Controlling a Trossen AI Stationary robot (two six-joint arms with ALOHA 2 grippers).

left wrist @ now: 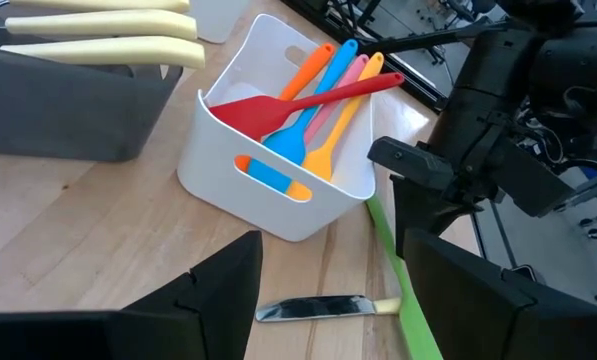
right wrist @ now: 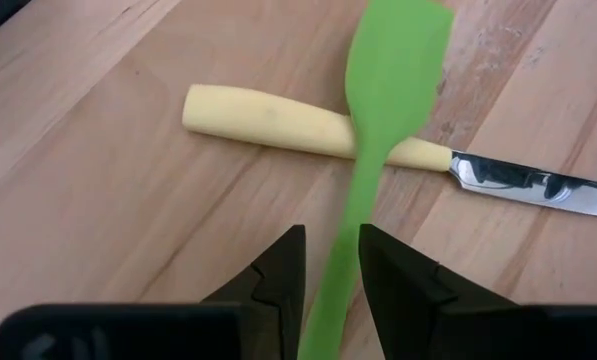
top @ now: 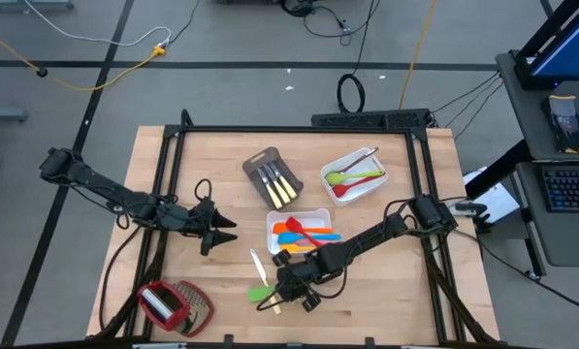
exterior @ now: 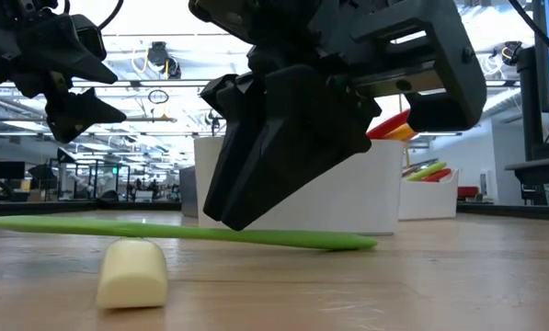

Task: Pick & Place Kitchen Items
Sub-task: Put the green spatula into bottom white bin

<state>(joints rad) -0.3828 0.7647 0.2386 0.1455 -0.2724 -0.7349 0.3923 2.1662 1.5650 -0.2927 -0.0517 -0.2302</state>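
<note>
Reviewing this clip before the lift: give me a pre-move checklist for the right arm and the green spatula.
1. Right gripper closed on the green spatula handle: not ok, fingers still part open above it.
2. Spatula free of other items: not ok, it lies across the knife.
3. Spatula lifted off the table: cannot tell; in the low view its far end looks down on the wood.
4. White tray has room: ok, a few utensils inside.
5. Left gripper clear of the path: ok, open, off to the tray's side.
</note>
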